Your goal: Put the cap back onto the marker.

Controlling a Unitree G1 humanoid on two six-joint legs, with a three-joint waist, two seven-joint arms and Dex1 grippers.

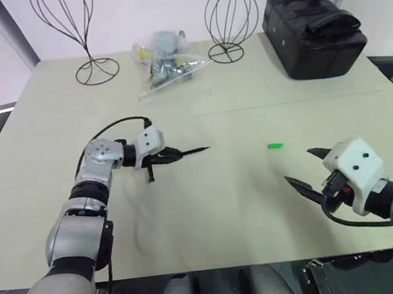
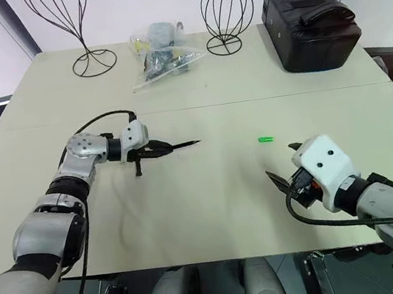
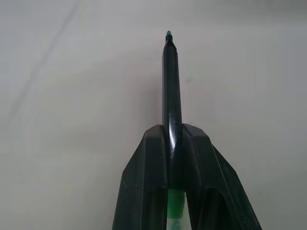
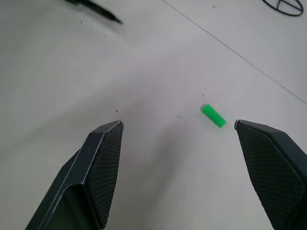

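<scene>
1. Right gripper (image 1: 305, 169) hangs with its fingers spread wide, just short of the cap (image 1: 275, 145).
2. Cap's lying flat on the table (image 1: 229, 216).
3. Left gripper (image 1: 175, 153) is clamped on the marker (image 1: 193, 150), tip pointing at the cap.

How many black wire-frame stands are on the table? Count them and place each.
2. One black wire-frame stand stands at the table's far left edge; the other is at the far centre, between the clear plastic bag and the black bag.
</scene>
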